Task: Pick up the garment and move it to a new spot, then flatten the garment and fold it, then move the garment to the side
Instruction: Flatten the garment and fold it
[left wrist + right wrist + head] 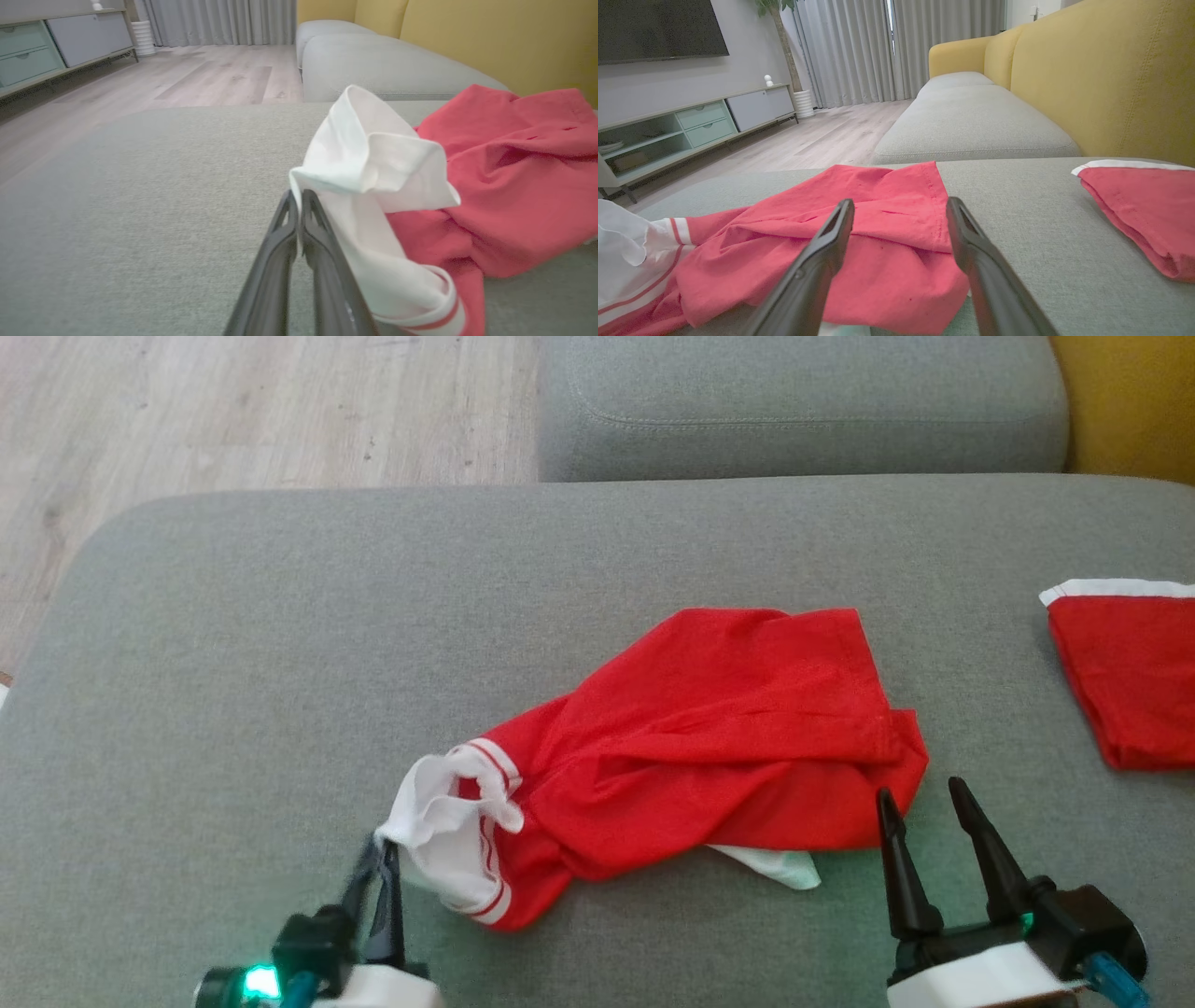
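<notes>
Our left gripper (381, 847) is pinched shut on the white edge of the red garment (709, 728), which lies crumpled on the grey cushion (233, 663). Our right gripper (919, 790) stands wide open and empty beside it.

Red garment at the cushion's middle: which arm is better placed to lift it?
Left, probably: the left end effector is shut on the garment's white edge, while the right end effector stands open beside the hem.

The garment (728, 728) is red with white, seemingly red-striped trim (487, 899), on a grey cushion (280, 663).
</notes>
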Controlling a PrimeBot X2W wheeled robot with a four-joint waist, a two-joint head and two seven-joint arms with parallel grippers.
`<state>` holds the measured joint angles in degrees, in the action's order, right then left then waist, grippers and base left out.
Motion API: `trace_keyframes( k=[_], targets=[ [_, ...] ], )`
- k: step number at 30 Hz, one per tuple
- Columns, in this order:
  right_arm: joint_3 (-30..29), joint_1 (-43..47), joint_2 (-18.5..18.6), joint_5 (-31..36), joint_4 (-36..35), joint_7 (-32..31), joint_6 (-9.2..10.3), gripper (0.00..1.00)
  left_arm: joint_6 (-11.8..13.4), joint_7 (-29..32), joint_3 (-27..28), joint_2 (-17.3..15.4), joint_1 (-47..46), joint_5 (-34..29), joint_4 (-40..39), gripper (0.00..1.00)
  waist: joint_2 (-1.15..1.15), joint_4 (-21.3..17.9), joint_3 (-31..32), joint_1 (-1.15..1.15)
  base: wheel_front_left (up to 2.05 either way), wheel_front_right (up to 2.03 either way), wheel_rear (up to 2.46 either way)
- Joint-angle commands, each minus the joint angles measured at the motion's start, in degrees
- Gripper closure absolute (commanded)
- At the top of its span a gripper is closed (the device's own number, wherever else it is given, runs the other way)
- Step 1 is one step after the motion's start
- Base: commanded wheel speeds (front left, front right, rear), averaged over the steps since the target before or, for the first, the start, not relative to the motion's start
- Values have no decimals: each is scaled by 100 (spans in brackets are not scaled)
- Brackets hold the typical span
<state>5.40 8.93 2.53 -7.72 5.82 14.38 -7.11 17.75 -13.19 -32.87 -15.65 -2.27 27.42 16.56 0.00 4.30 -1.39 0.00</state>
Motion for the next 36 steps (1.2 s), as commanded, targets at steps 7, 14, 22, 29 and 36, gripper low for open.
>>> trace_keyframes(
  k=[7,14,22,29,36],
  targets=[
    [162,-120,40,-5,-170,62,-37,0,629,-75,602,-391,61,-98,-111,0,0,25,31,0,0,0,0],
    [226,-109,38,-19,-137,62,-37,0,560,43,342,-934,-149,-683,-570,0,0,-74,59,0,0,0,0],
    [236,-105,36,-88,-137,62,-37,0,610,724,-40,-862,-47,-766,-1147,0,0,-211,58,0,0,0,0],
    [260,-132,35,-142,-140,62,-37,0,748,892,-85,-872,-14,-810,-1175,0,0,-326,57,0,0,0,0],
    [266,-163,35,-144,-131,62,-37,0,813,922,33,-869,-23,-683,-1016,86,0,-378,35,0,0,0,0]
  ],
)
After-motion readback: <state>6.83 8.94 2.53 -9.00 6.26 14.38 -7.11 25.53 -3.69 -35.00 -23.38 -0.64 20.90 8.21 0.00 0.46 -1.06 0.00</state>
